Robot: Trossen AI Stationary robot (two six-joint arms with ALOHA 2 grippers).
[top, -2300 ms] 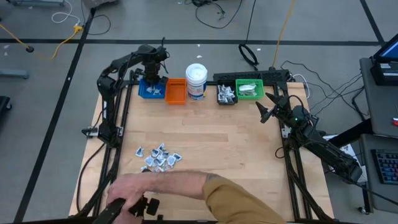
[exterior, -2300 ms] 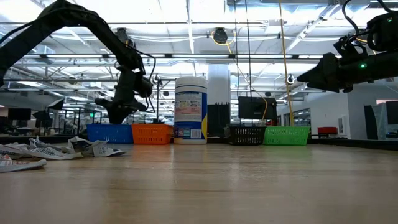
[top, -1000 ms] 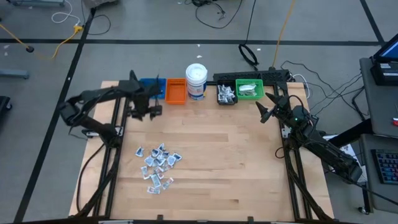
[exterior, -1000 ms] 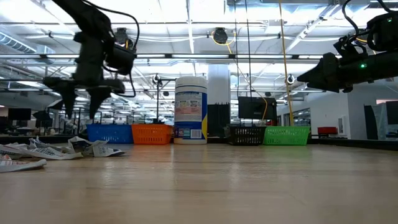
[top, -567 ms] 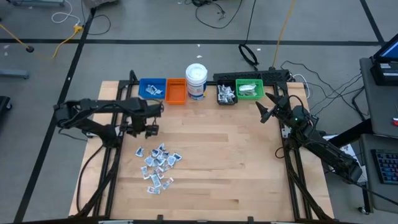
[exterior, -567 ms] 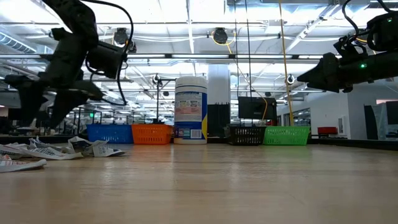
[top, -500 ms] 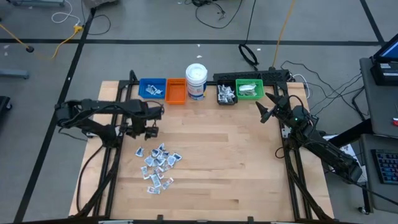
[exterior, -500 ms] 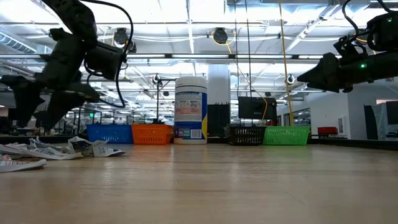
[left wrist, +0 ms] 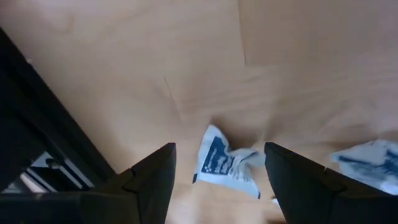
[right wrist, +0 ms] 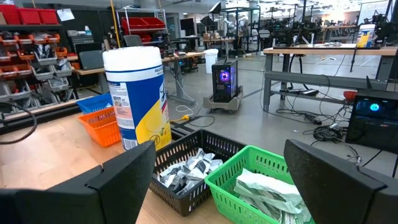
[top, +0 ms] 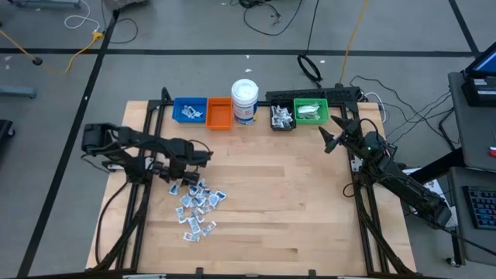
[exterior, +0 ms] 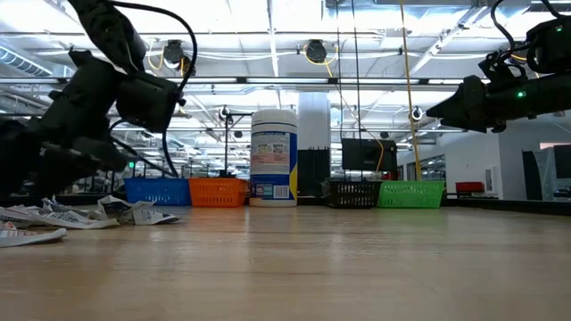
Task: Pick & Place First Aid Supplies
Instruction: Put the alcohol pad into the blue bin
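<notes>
We hold our left gripper (left wrist: 217, 180) open and empty over a packet (left wrist: 225, 163) at the pile's (top: 197, 203) edge; next, descend and pinch it.

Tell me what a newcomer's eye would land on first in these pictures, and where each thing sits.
The loose heap of small wrapped packets on the table's front-left part draws the eye first, with the left gripper hanging open just above its far edge, one packet framed between its fingers. Next comes the back-edge row: blue bin, orange bin, white jar, black bin and green bin. The right gripper waits open beside the green bin.
</notes>
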